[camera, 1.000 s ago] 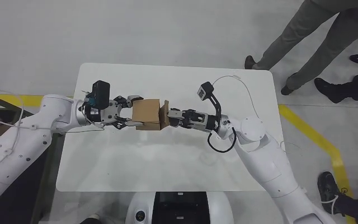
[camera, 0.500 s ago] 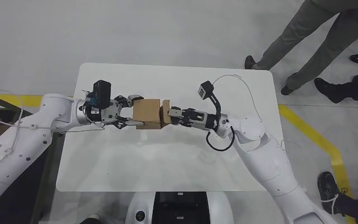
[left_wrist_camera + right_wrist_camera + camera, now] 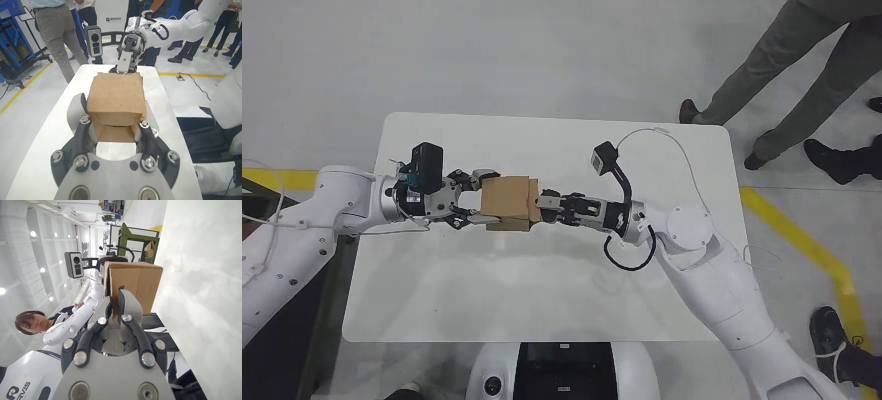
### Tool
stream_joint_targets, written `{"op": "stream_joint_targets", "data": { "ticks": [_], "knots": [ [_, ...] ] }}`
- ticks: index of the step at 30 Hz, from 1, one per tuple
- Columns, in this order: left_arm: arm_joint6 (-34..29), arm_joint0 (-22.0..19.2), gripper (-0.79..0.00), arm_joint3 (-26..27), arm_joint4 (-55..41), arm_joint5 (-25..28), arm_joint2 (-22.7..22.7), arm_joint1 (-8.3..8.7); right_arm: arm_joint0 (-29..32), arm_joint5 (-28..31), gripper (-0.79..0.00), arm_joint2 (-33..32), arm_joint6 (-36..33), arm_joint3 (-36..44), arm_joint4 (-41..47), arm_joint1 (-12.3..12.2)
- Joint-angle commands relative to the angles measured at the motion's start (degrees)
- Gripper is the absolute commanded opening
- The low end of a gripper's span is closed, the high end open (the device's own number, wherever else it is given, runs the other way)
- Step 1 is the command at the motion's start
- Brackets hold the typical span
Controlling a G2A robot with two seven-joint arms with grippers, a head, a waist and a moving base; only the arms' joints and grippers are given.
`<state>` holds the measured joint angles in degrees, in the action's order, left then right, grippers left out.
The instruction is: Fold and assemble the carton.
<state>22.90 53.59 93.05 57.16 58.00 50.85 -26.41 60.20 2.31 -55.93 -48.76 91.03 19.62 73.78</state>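
Note:
A brown carton [image 3: 510, 202] is held on its side above the middle of the white table [image 3: 542, 290]. My left gripper [image 3: 115, 103] straddles its near end with a finger [image 3: 80, 102] pressed on each side wall, and the end flaps there hang partly open. At the opposite end, my right gripper [image 3: 114, 303] is shut on the edge of a cardboard flap [image 3: 110, 289], held almost flat against the carton's end. From above, the left gripper [image 3: 474, 200] and right gripper [image 3: 542, 204] face each other across the carton.
The table's edges run well outside both grippers. A camera on a black bracket [image 3: 604, 160] with a looping white cable [image 3: 662, 140] rises from the right arm behind the carton.
The right gripper has moved left toward the carton, swinging the end flap from standing apart to nearly flat against it. The left gripper kept its hold.

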Motion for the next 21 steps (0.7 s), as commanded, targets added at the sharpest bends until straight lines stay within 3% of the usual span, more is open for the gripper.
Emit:
{"op": "stream_joint_targets", "data": {
  "ticks": [1, 15, 21],
  "knots": [
    [-0.05, -0.08, -0.514, -0.07, 0.04, 0.00, -0.07, -0.03, -0.05, -0.05, -0.779, 0.23, 0.16, 0.12, 0.11, 0.06],
    [-0.33, -0.48, -0.511, -0.07, 0.51, 0.00, -0.54, -0.43, 0.05, 0.66, -0.785, 1.73, 4.35, -0.20, 1.06, 0.74],
    [-0.29, -0.41, -0.511, -0.29, 0.66, 0.00, -0.51, -0.55, 0.64, 0.78, -0.600, 1.89, 5.19, -0.14, 2.36, 0.93]
  ]
}}
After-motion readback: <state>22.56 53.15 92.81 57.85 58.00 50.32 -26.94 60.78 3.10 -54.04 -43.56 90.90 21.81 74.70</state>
